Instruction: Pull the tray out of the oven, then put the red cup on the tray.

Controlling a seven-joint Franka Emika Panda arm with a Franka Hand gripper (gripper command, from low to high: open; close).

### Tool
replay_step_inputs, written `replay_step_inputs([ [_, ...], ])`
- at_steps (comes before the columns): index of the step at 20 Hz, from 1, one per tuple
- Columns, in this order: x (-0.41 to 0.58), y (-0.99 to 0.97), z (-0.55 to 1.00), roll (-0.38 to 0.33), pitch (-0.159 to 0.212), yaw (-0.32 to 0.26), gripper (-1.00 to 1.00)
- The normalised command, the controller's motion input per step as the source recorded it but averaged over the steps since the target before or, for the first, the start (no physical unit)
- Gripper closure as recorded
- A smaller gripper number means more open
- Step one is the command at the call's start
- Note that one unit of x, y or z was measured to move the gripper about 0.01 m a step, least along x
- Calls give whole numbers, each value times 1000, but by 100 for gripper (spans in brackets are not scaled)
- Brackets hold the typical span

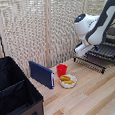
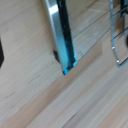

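The small plain bright red cup (image 1: 61,69) stands upright on the pale wooden counter (image 1: 92,95), just beside a small white plate (image 1: 68,81) carrying yellow food; it is well apart from the oven, so the second half of the task looks untouched. Next to the cup a flat dark blue box (image 1: 41,74) stands on its long edge, and a large black open case (image 1: 14,93) fills the exterior view's left. A woven pale bamboo screen (image 1: 35,25) backs the scene.

At the exterior view's right, the boxy black toaster oven (image 1: 111,41) is mostly hidden behind the white robot arm (image 1: 93,25). Its front door (image 1: 92,63) seems dropped open, a wire-like edge lying low over the counter, and the flat dark metal rack of thin parallel bars (image 1: 107,50) shows above it, seemingly partly drawn out; how far I cannot tell.

The arm bends low over that opening, likely so the gripper (image 1: 83,49) can reach the rack's front bar for a level pull. The jaws are wide open and not holding the rack. The blurred wrist view shows smooth wood grain, a shiny dark strip with a blue glint (image 2: 64,37) and thin silvery wire (image 2: 116,42) at the side
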Motion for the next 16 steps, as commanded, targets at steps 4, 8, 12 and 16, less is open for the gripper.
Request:
replay_step_inputs([
  [4,266,147,263,204,0,-204,-100],
  [8,358,56,424,142,0,-173,-100],
  [12,372,51,434,144,0,-167,-100],
  [16,370,92,362,170,0,-168,-100],
])
